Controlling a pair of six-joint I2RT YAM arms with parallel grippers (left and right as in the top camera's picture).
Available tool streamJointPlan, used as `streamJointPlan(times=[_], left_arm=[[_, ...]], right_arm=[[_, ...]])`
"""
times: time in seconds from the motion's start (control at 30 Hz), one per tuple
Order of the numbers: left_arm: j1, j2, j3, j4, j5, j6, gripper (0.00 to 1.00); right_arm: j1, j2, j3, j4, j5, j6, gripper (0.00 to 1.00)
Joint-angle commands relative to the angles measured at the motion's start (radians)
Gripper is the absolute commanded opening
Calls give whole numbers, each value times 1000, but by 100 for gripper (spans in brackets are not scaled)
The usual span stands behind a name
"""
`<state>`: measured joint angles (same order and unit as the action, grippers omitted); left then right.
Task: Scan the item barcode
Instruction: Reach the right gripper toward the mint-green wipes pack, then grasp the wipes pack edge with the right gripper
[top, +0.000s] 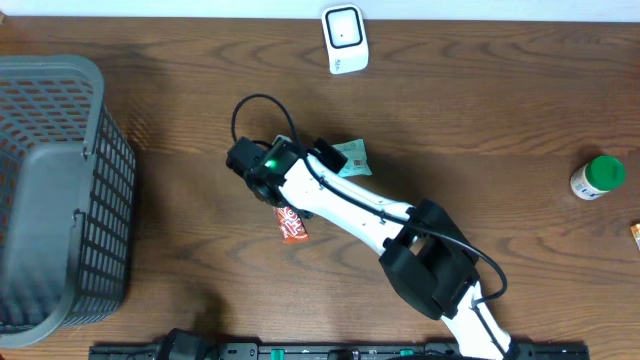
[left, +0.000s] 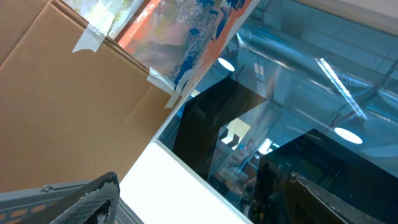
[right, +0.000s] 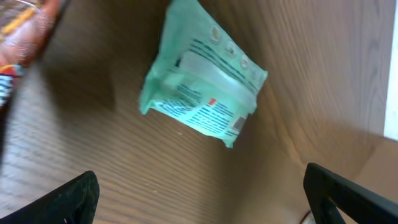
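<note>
Two claws, both spread wide and empty: my left claw (left: 193, 199) points upward, my right claw (right: 199, 180) hangs over the green packet (right: 202, 84) lying mid-table, nearer than the white scanner (top: 344, 38).

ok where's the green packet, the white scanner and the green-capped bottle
green packet (right: 202, 84), right wrist view, middle of its printed face
white scanner (top: 344, 38), overhead view, centre of its body
green-capped bottle (top: 603, 173), overhead view, on the green cap

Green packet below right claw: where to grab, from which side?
Probably top-down, pinching the green packet across its puffy middle: it lies flat on the table, so no edge stands up. The right claw is open, wider than the packet.
</note>
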<state>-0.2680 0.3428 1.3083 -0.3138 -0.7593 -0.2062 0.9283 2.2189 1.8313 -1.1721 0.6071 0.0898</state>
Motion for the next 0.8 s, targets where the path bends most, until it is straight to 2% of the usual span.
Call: streamJointPlan(times=[0.0,0.23,0.5,0.77], left_arm=[[6,-7,-3,2,-9,2,85],[6,-7,-3,2,-10,2,85],[6,-7,-3,2,-13,2,85],[6,-7,-3,2,-13,2,85]], right_arm=[[7,10,3,8,-7,-61,99],[6,71,3,32,42,-152,99],[6,209,3,35,209,-151,99],[-8,315,3,64,199,-183,99]])
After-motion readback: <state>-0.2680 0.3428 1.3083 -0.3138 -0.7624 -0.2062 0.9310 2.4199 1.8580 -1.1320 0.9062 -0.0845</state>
